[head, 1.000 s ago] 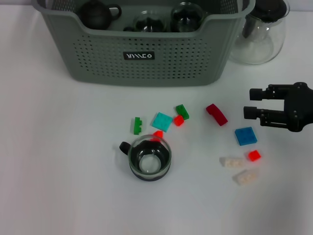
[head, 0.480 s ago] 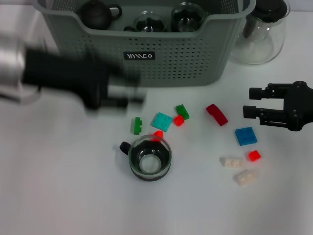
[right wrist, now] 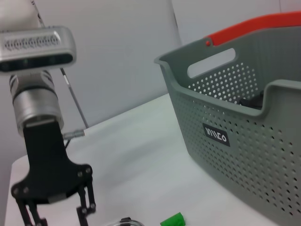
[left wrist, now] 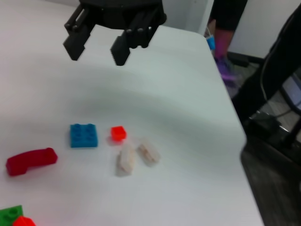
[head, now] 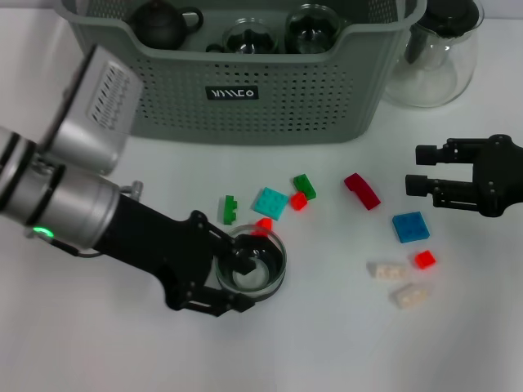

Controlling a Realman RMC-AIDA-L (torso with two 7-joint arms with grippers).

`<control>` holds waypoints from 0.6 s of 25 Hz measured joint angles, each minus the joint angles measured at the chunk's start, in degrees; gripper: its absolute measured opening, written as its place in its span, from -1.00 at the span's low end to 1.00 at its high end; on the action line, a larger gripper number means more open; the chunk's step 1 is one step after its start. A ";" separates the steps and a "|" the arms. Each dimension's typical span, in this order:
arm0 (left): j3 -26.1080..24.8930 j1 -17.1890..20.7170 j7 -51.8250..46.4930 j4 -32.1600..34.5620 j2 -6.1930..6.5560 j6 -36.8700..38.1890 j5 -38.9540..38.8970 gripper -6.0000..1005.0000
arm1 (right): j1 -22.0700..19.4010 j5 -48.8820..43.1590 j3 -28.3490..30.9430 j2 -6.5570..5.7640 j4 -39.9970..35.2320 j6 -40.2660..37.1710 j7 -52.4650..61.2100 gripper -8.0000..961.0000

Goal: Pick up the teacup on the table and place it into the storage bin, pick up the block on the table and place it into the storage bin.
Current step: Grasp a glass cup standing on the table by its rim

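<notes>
Left gripper (head: 239, 284) low centre-left of the head view, at the glass teacup (head: 255, 263). One finger is above the cup's opening, the other above and outside its near rim, so the jaws do not yet straddle the wall; they are not clamped on it. Teacup on the white table (head: 98, 343), just below centre, upright.

Storage bin (head: 245, 82) across the top, grey-green, perforated, with a black label; a dark teapot (head: 163, 23) and glass cups (head: 278, 34) inside. Clear glass pitcher (head: 431, 57) just beside the bin, upper right.

Blocks scattered mid-frame: green block (head: 230, 210), teal plate (head: 270, 202), small red block (head: 299, 200), dark red curved block (head: 361, 191), blue block (head: 410, 226), two whitish blocks (head: 399, 282) lower right.

Right gripper (head: 423, 170) at the right edge, parked above the blue block, fingers spread, holding nothing. It also shows in the left wrist view (left wrist: 98, 42), jaws apart over the table.
</notes>
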 joint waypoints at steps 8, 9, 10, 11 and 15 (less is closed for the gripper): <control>1.21 -0.54 7.98 -8.49 -0.03 -7.36 -2.15 -0.11 | 0.15 0.00 0.00 -0.04 0.18 0.33 0.00 0.25; 1.40 -0.54 8.75 -9.14 -0.04 -7.79 -2.49 -0.11 | 0.17 0.00 0.00 -0.03 0.19 0.33 0.00 0.25; 1.57 -0.54 9.23 -9.69 -0.04 -8.16 -2.68 -0.11 | 0.20 0.00 0.00 -0.01 0.20 0.34 0.00 0.25; 1.79 -0.56 9.59 -10.18 -0.03 -8.58 -2.78 -0.11 | 0.25 0.00 0.00 0.02 0.20 0.34 0.00 0.25; 3.31 -0.65 9.94 -12.18 -0.04 -11.23 -2.81 -0.11 | 0.32 0.00 0.00 0.07 0.20 0.34 0.05 0.25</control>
